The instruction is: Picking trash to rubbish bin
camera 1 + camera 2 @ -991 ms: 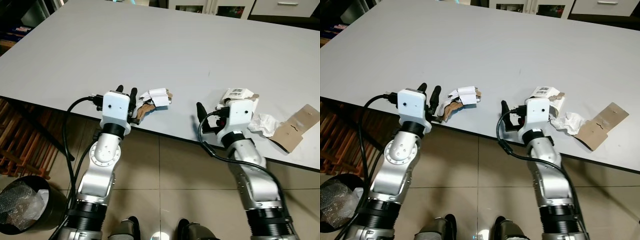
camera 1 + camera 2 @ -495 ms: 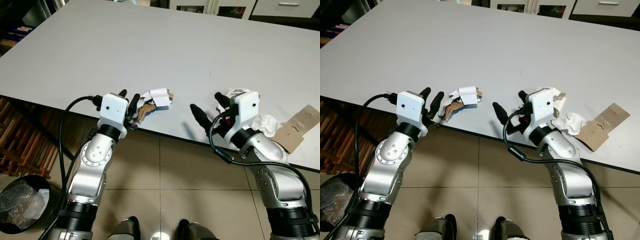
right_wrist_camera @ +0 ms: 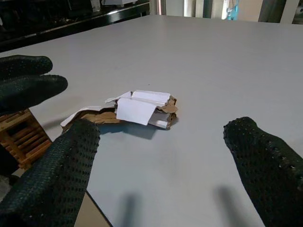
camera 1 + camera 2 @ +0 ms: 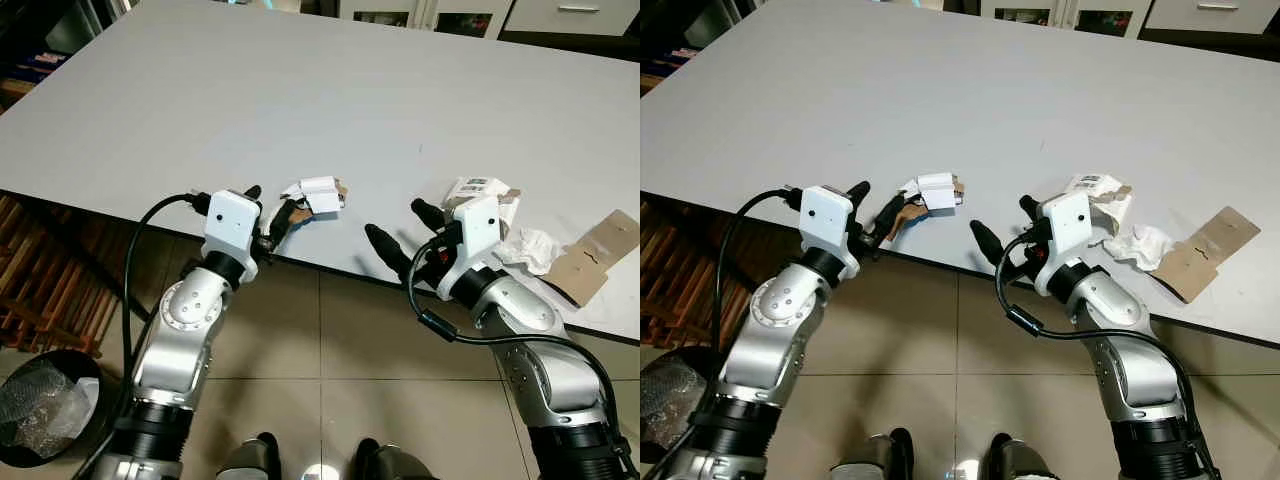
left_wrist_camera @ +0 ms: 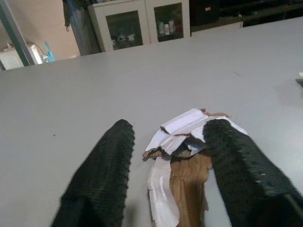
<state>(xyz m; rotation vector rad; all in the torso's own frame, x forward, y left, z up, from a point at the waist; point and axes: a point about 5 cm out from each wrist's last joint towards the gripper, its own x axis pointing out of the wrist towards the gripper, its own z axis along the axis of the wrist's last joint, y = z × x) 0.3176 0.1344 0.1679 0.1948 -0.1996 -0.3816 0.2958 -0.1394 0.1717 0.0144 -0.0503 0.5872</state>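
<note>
Standing on the floor beyond the table's (image 4: pixel 150 110) left near corner, a black bin (image 4: pixel 60 405) holds a clear bubble-wrap bag. Four pieces of trash lie along the table's near edge: a torn cardboard scrap (image 4: pixel 312 195), a labelled packet (image 4: pixel 478 187), a crumpled paper (image 4: pixel 530 246) and a flat cardboard piece (image 4: pixel 592 255). The left gripper (image 5: pixel 165 161) straddles the scrap with fingers spread. The right gripper (image 3: pixel 156 175), also spread, hovers at the edge between scrap and packet.

Right end effector (image 4: pixel 398 228) swung left, opened.
</note>
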